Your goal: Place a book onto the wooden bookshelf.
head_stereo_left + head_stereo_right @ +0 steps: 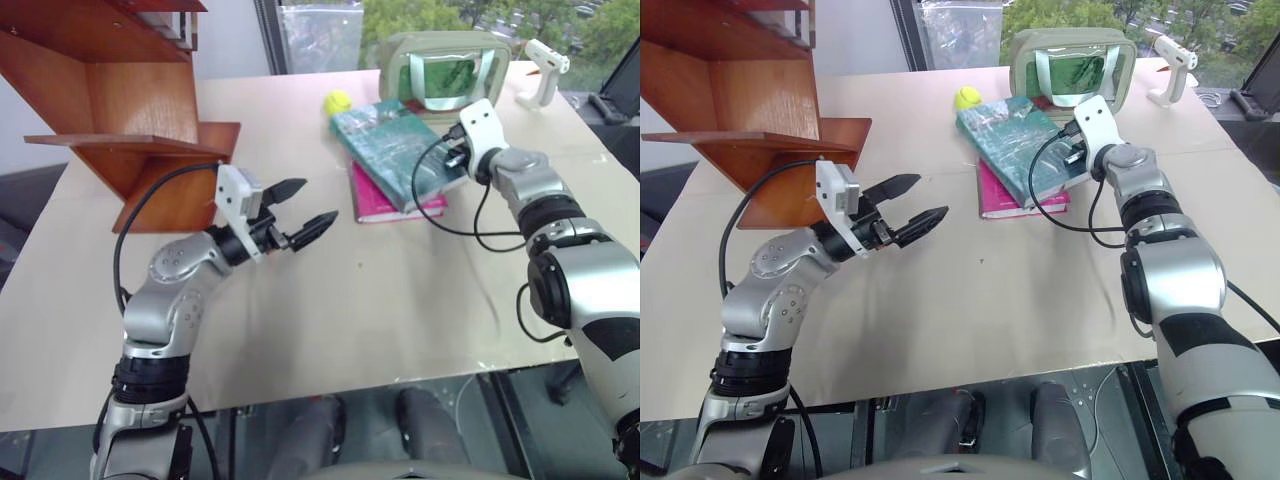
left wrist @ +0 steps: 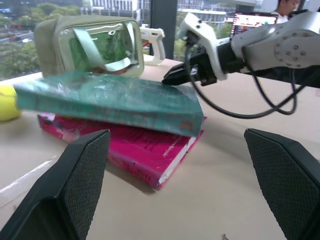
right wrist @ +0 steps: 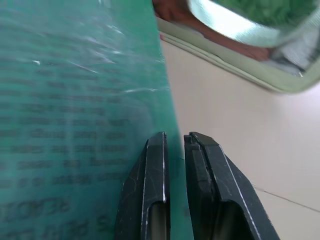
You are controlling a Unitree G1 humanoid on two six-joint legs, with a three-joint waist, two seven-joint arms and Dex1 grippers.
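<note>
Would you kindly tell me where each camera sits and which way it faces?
Left and right eye views: on the head, looking forward and down at the table; both arms show.
Left wrist view: along the open left gripper toward the teal book lying on the pink book.
Right wrist view: along the nearly closed right gripper at the teal book's edge.
Shared: both wrist views show the teal book and the green pouch.

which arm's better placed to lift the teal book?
Right. Its claw is shut at the teal book's edge, atop the pink book; the left claw hangs open, well short of it.
</note>
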